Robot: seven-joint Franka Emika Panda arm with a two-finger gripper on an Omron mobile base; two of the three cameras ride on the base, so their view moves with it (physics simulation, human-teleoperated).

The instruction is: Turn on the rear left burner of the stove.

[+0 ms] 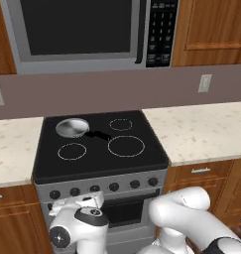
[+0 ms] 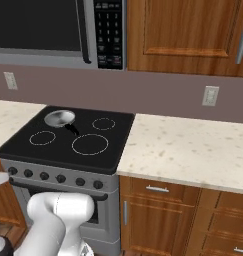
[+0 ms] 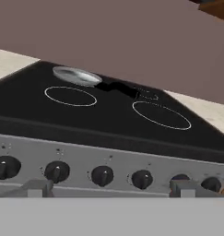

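Note:
The stove (image 1: 103,179) is a grey steel range with a black glass top (image 3: 109,115) and a row of black knobs (image 3: 102,175) along its front. A small silver pan (image 1: 72,127) with a black handle sits over the rear left burner and hides it. That pan (image 2: 59,118) is at the back left of the cooktop, and the pan (image 3: 76,75) is also in the hand view. My gripper (image 3: 109,189) is open, low in front of the knob row and touching none of the knobs. Its fingers (image 3: 35,188) stand wide apart. The gripper (image 1: 77,202) is before the stove's left half.
A grey microwave (image 1: 87,30) hangs above the stove. Speckled counters (image 1: 206,131) flank it, with wooden drawers (image 2: 163,192) below. The large white ring (image 1: 126,146) and two small rings (image 1: 72,151) mark the other zones. My arm's elbow (image 1: 184,208) is in front of the oven door.

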